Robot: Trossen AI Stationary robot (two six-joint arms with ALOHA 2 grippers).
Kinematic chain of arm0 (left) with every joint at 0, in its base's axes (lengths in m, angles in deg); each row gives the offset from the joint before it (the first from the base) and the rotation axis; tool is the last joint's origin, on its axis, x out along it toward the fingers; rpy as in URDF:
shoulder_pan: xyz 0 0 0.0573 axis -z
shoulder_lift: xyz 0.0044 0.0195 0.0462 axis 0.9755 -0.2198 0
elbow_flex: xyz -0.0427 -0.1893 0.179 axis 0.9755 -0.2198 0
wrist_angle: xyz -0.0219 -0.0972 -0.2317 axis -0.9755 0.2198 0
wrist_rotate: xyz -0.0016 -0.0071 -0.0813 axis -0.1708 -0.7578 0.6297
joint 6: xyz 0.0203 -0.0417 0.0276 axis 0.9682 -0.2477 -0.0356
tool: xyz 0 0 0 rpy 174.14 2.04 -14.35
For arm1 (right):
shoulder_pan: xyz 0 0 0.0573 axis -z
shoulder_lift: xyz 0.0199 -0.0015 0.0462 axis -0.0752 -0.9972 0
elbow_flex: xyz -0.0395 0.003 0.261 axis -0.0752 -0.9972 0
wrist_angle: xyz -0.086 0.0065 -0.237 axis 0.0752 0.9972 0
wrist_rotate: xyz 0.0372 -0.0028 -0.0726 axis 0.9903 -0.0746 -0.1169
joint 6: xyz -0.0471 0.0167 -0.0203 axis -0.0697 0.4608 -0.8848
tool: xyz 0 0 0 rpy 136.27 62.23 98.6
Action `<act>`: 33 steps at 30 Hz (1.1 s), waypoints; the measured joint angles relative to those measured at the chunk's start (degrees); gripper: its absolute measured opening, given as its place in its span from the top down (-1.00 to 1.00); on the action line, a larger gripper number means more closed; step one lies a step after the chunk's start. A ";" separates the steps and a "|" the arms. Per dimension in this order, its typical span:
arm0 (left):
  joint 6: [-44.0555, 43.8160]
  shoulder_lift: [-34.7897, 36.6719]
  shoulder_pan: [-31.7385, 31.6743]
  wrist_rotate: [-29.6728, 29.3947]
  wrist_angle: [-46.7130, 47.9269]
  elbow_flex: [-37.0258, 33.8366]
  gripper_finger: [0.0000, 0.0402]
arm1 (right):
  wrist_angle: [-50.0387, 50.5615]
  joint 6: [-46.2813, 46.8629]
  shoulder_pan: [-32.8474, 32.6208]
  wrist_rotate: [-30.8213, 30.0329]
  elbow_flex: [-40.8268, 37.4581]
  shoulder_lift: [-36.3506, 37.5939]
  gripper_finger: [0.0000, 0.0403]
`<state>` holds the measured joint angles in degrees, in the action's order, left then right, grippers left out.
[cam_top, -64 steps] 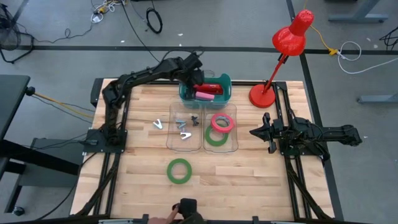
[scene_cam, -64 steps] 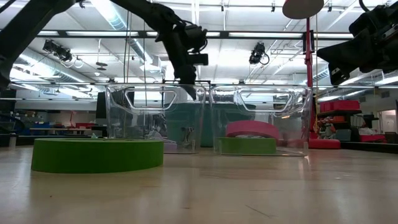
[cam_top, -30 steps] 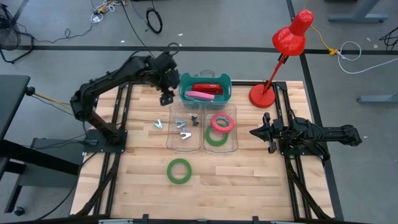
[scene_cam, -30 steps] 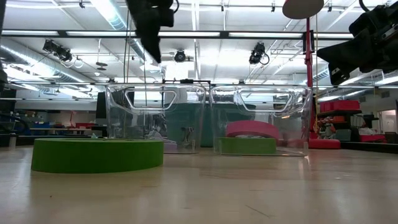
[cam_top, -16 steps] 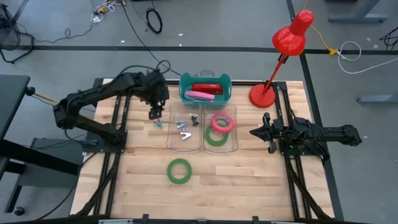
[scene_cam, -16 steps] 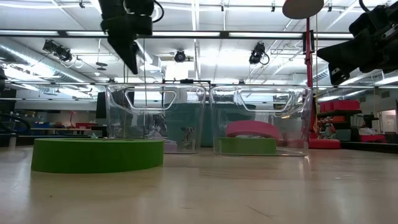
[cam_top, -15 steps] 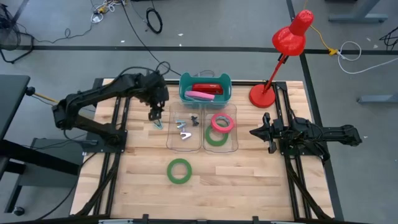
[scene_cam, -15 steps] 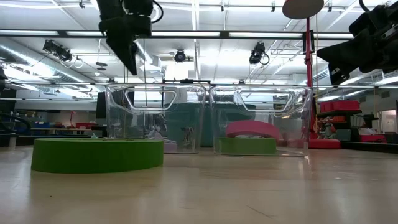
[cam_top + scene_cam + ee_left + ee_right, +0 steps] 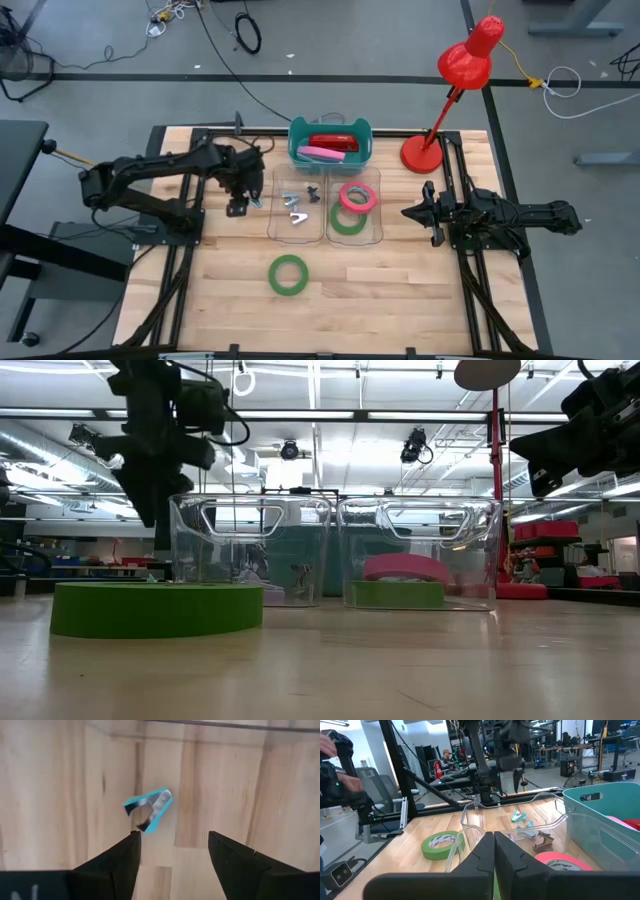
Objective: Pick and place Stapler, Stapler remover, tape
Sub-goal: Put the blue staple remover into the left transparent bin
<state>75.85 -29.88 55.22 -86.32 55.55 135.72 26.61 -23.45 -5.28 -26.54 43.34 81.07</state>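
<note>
Two tape rolls (image 9: pixel 349 208) were binned, a green roll (image 9: pixel 288 274) and staple remover (image 9: pixel 148 808) remained out, under the wide-jawed left gripper (image 9: pixel 238 203); the right gripper (image 9: pixel 420 212) was kept shut

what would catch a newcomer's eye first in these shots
Probably the bright red desk lamp at the table's far right corner, beside a teal bin. Next, the left tool, open, hanging over a small blue staple remover on the bare wood, just left of the clear bins.
</note>
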 joint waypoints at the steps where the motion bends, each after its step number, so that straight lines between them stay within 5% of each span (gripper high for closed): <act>1: 0.35 0.00 0.33 -0.08 -0.64 -0.65 -0.16 | 0.01 0.00 0.02 0.00 -0.02 -0.01 0.97; 13: 13.75 -0.02 2.86 -0.56 -7.38 -6.99 0.07 | 0.01 0.00 0.02 0.00 0.00 0.01 0.97; 20: 25.34 -0.04 3.71 -6.87 -8.36 -9.85 0.16 | 0.00 0.00 0.02 0.00 0.00 -0.01 0.97; 33: 28.17 -0.17 3.70 -7.25 -13.27 -10.62 0.33 | 0.00 0.00 0.00 0.00 0.00 -0.01 0.97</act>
<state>104.03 -30.06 58.92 -93.57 42.28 125.10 26.62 -23.45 -5.28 -26.54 43.34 81.05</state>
